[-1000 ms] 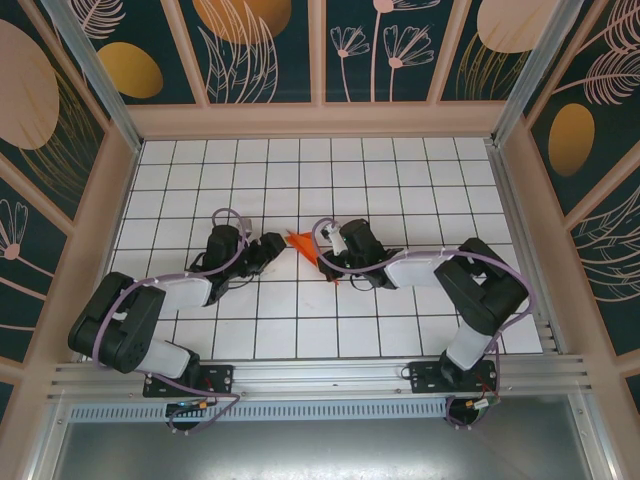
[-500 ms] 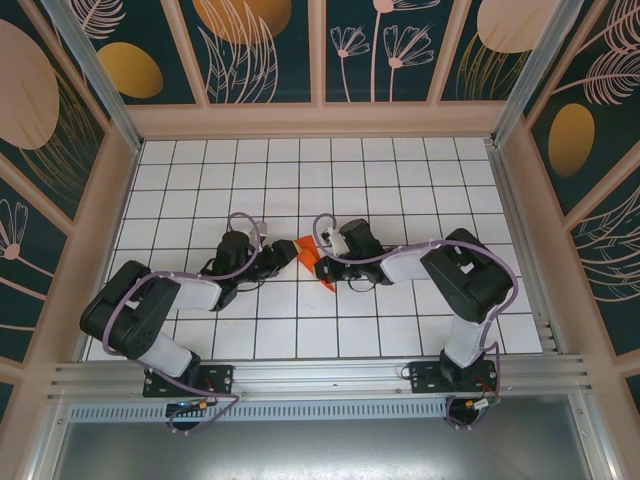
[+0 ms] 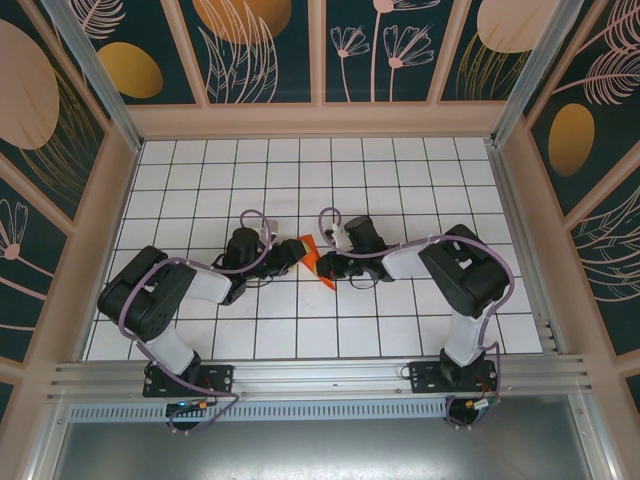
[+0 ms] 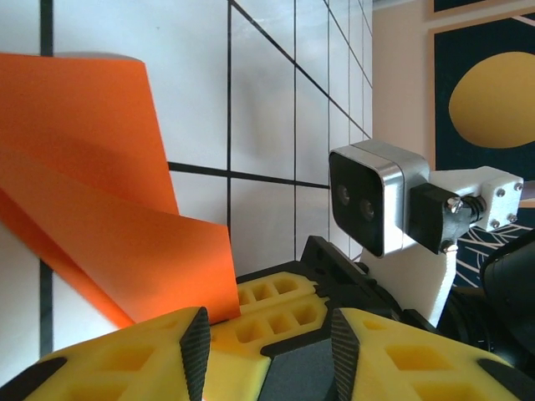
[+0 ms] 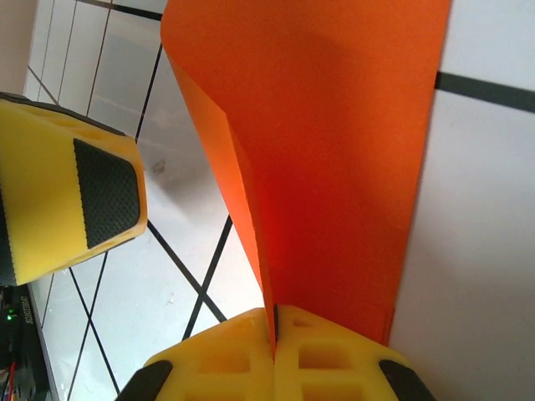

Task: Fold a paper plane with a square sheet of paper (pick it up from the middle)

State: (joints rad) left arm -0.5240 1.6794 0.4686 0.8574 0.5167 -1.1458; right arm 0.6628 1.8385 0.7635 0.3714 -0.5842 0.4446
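Note:
The square sheet of paper (image 3: 311,256) is bright orange-red and folded into creased, overlapping layers (image 4: 100,184). Whether it has a plane's shape I cannot tell. My right gripper (image 3: 323,263) is shut on its lower edge, and the fold is pinched between the yellow fingertips (image 5: 274,322) with the sheet (image 5: 334,150) rising in front of them. My left gripper (image 3: 290,255) sits just left of the paper. It is open (image 4: 269,334), its pads apart and nothing gripped. The right gripper's yellow fingers (image 4: 276,309) lie just beyond the gap. One left finger (image 5: 75,200) stands beside the paper.
The white grid table (image 3: 300,170) is walled on three sides by panels (image 3: 320,120). An aluminium rail (image 3: 320,375) runs along the near edge. The right arm's wrist camera (image 4: 376,200) hangs close in front of my left gripper. Both arms crowd the table's middle.
My left gripper has moved right, up to the paper, and its jaws have narrowed. The right gripper has kept its grip and stayed almost where it was.

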